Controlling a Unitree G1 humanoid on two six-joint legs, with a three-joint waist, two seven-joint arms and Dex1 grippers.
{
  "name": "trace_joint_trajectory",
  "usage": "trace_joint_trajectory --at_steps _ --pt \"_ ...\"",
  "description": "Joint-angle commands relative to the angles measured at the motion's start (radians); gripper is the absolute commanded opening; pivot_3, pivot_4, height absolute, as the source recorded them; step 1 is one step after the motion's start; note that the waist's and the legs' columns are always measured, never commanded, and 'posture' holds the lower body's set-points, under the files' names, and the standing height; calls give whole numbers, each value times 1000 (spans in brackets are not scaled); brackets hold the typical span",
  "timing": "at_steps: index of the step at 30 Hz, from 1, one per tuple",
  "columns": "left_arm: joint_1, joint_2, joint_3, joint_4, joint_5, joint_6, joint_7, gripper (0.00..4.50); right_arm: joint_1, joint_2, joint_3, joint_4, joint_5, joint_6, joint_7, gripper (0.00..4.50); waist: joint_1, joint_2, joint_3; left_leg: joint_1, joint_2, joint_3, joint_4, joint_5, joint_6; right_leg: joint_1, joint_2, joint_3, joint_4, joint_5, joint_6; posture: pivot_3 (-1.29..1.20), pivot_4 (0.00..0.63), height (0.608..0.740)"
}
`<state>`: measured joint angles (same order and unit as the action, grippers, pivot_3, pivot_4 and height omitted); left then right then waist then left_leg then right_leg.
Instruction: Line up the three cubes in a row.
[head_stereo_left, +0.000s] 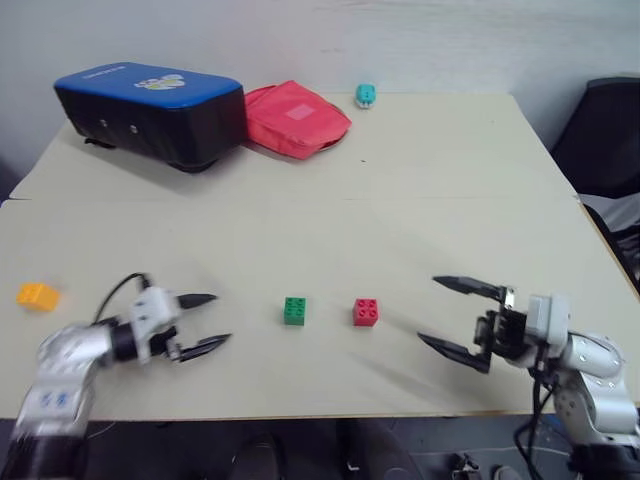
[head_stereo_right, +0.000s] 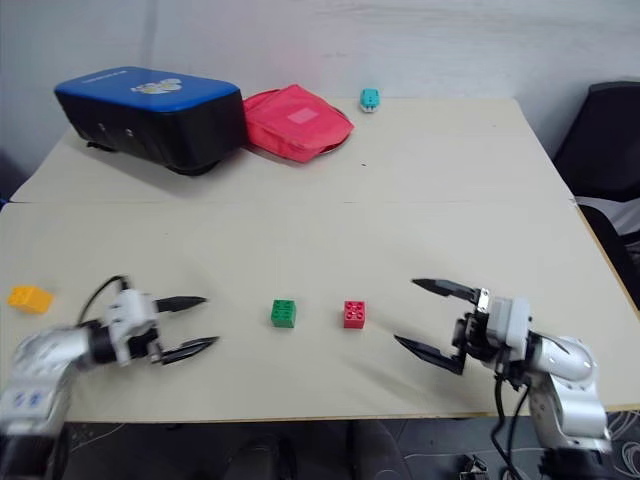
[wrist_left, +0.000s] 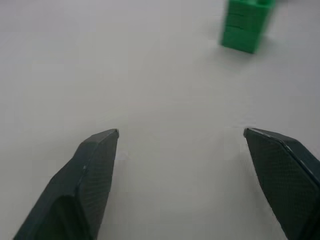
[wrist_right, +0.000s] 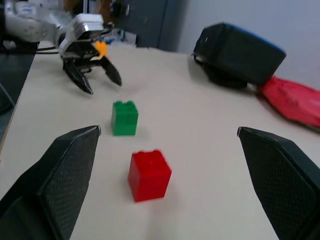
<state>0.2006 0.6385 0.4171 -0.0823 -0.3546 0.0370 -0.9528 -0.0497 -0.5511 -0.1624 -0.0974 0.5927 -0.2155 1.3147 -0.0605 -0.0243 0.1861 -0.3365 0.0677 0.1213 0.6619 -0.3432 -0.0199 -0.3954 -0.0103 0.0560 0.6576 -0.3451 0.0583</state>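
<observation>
Above the surface (head_stereo_left: 330, 250), the left end effector (head_stereo_left: 205, 322) and right end effector (head_stereo_left: 455, 318) both stand spread and empty; between them sit the green cube (head_stereo_left: 294, 310) and red cube (head_stereo_left: 366, 312), just apart; the orange-yellow cube (head_stereo_left: 37, 295) lies well outside the left one; we judge it should be fetched next, gripped squarely and set beside green, on the same line.

Green cube (head_stereo_left: 294, 310), red cube (head_stereo_left: 366, 312), orange-yellow cube (head_stereo_left: 37, 296); red pouch (head_stereo_left: 295, 119).
</observation>
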Motion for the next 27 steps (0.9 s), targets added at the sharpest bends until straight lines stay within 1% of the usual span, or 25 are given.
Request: trace_joint_trajectory --at_steps 1,3,5,6,7,9,10,12,14,16,20,22,23,24,25,27 --pt "205 -115 268 -123 -71 29 190 4474 -28 11 30 -16 20 7 20 4500 3 -1 0 -1 0 -1 0 -1 2 0 0 -1 0 0 0 0 150 740" --pt "276 -200 386 -140 -112 33 297 4474 -40 13 39 -5 20 13 21 4500 7 -3 1 1 0 -1 0 -4 6 2 -1 -1 -1 0 0 0 150 740" --pt "313 -255 457 -145 -139 32 366 4474 -49 13 44 2 19 17 23 4500 13 -5 1 0 -1 -2 0 -4 7 2 -1 -2 -2 0 0 0 150 740" --pt "325 -277 484 -143 -145 26 394 4474 -52 14 47 6 19 18 24 4500 18 -7 0 0 -2 -2 0 -5 7 3 -1 -2 -2 0 0 0 150 740" --pt "344 -310 514 -146 -192 47 420 4474 -54 15 50 7 19 22 25 4500 21 -8 0 1 -2 -3 0 -5 7 3 -1 -2 -3 0 0 0 150 740" --pt "370 -371 555 -148 -209 19 470 4474 -58 16 55 9 19 28 26 4500 18 -8 -1 1 -2 -3 1 -5 8 4 -2 -2 -3 0 0 0 150 740" --pt "366 -414 582 -148 -242 2 506 4474 -62 17 59 13 19 31 26 4500 17 -9 -1 1 -2 -2 1 -6 8 4 -2 -2 -4 0 0 0 150 740" --pt "355 -446 602 -153 -312 23 544 4474 -71 19 64 19 16 34 25 4500 15 -9 -1 0 -2 -2 0 -7 8 4 -1 -2 -5 0 0 0 150 740" --pt "340 -417 593 -153 -342 60 558 4474 -76 19 71 22 15 39 26 4500 17 -10 -1 0 -2 -2 0 -7 8 3 -1 -2 -5 0 0 0 150 740" --pt "311 -342 572 -115 -358 96 533 4474 -85 21 77 26 11 39 29 4500 20 -10 -1 0 -2 -3 1 -7 8 3 0 -3 -4 0 0 0 150 740" --pt "182 -85 512 93 -319 201 470 4474 -107 21 82 47 -1 37 31 4500 23 -10 -1 1 -2 -3 1 -6 7 3 0 -3 -2 -1 -2 0 150 740" --pt "103 17 495 211 -316 229 429 4474 -112 17 77 57 -6 31 33 4500 24 -10 -1 1 -2 -2 0 -6 6 3 -1 -4 -2 -1 -2 0 150 740" --pt "69 54 484 257 -315 242 412 4474 -113 15 74 63 -9 28 32 4500 23 -10 -1 0 -2 -2 0 -6 6 2 -1 -4 -2 -1 -2 0 150 740" --pt "33 90 466 310 -291 223 398 4474 -112 13 71 65 -11 25 33 4500 21 -10 -1 0 -1 -2 0 -5 5 2 -1 -4 -2 -1 -3 0 150 740" --pt "-1 119 450 354 -278 214 380 4474 -111 11 68 67 -13 23 32 4500 17 -10 -1 0 -1 -1 0 -3 0 2 -1 -5 -2 -2 -4 0 150 740" --pt "-87 168 406 456 -236 177 358 4474 -107 11 65 66 -16 20 28 4500 9 -10 -1 0 -1 -1 0 -3 0 1 -2 -7 -2 -2 -4 0 150 740"
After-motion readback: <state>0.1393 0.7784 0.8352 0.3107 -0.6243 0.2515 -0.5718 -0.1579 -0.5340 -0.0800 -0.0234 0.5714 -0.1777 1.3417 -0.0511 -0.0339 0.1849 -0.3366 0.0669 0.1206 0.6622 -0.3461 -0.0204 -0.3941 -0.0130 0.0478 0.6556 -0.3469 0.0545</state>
